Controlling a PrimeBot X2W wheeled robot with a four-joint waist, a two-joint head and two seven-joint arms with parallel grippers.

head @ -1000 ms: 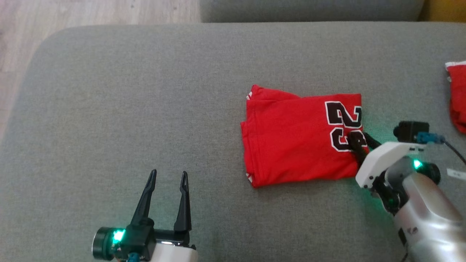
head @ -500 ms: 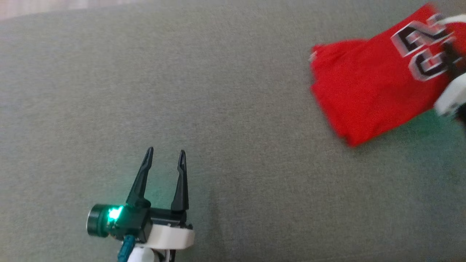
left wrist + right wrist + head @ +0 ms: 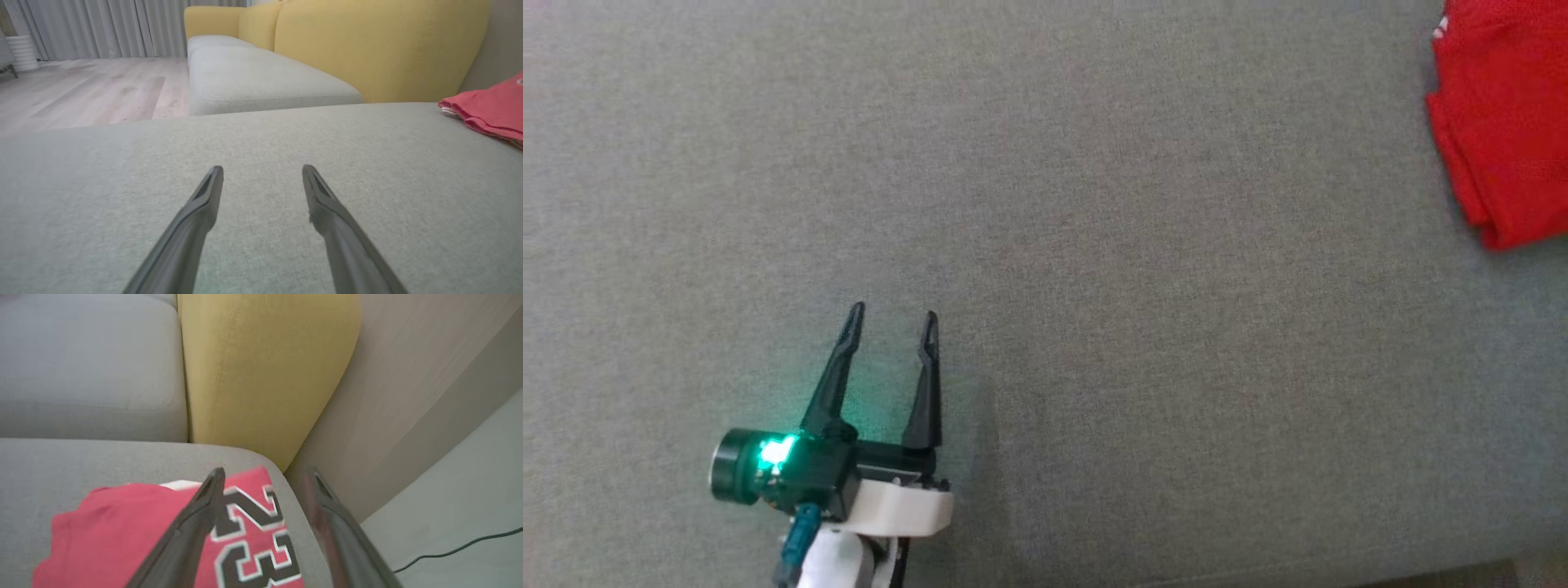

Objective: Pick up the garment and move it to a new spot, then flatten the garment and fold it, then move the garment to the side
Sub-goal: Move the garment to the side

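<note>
I saw my left claw (image 3: 893, 312) low at about 7 o'clock in the head view. Its two dark fingers were spread and released, with nothing between them, above the bare grey sofa cushion (image 3: 1094, 245). The folded red jersey (image 3: 1503, 122) lay on that cushion well off toward 2 o'clock from that claw, cut by the frame's edge. From the right wrist, the right claw (image 3: 265, 471) was also released, fingers apart and empty over the jersey's end printed "23"; whether a fingertip touched the cloth I could not tell. The jersey sat near the cushion's rounded corner, with a yellow backrest (image 3: 261, 375) at 12 o'clock beyond it and a thin dark cable (image 3: 457, 549) at 4 o'clock.
</note>
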